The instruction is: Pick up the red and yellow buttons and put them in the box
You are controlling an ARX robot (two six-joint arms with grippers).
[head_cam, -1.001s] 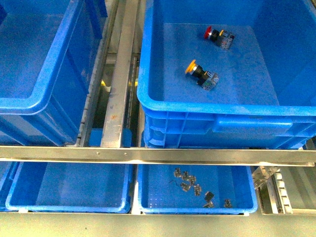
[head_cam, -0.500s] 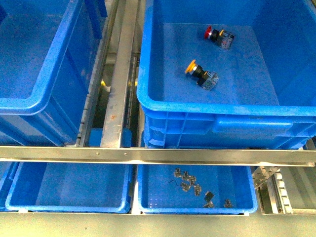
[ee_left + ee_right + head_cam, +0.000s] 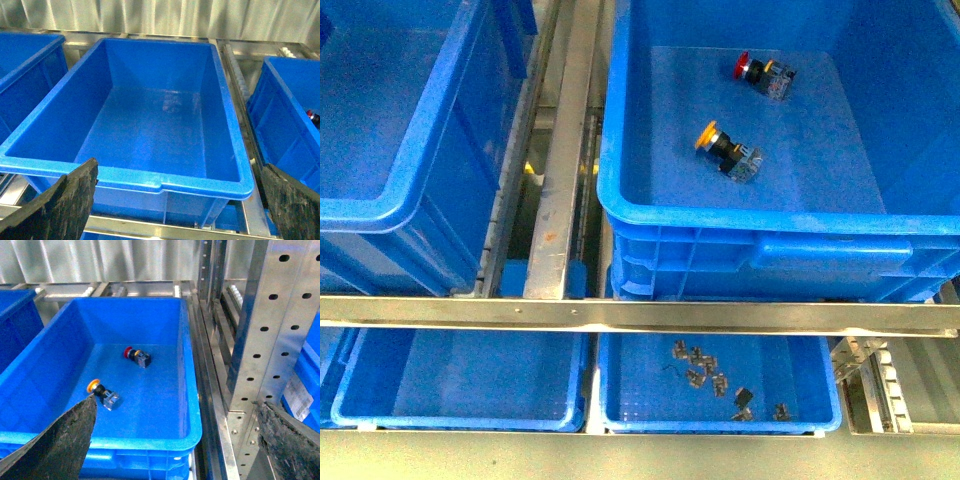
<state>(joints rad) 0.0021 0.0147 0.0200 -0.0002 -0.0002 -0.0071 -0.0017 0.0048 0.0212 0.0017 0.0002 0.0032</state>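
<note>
A red button (image 3: pixel 753 69) and a yellow button (image 3: pixel 718 141) lie on the floor of the right deep blue box (image 3: pixel 770 222). They also show in the right wrist view, the red button (image 3: pixel 133 353) and the yellow button (image 3: pixel 99 391). The left box (image 3: pixel 390 205) is empty; the left wrist view looks into it (image 3: pixel 200 185). My left gripper (image 3: pixel 182 210) is open in front of that box's near rim. My right gripper (image 3: pixel 175 450) is open above the right box's near corner. Neither gripper shows in the front view.
A metal rail (image 3: pixel 640 315) runs across in front of the boxes. Below it stand two shallow blue trays; the right tray (image 3: pixel 820 405) holds several small metal parts (image 3: pixel 705 370). A perforated steel upright (image 3: pixel 265 330) stands right of the box.
</note>
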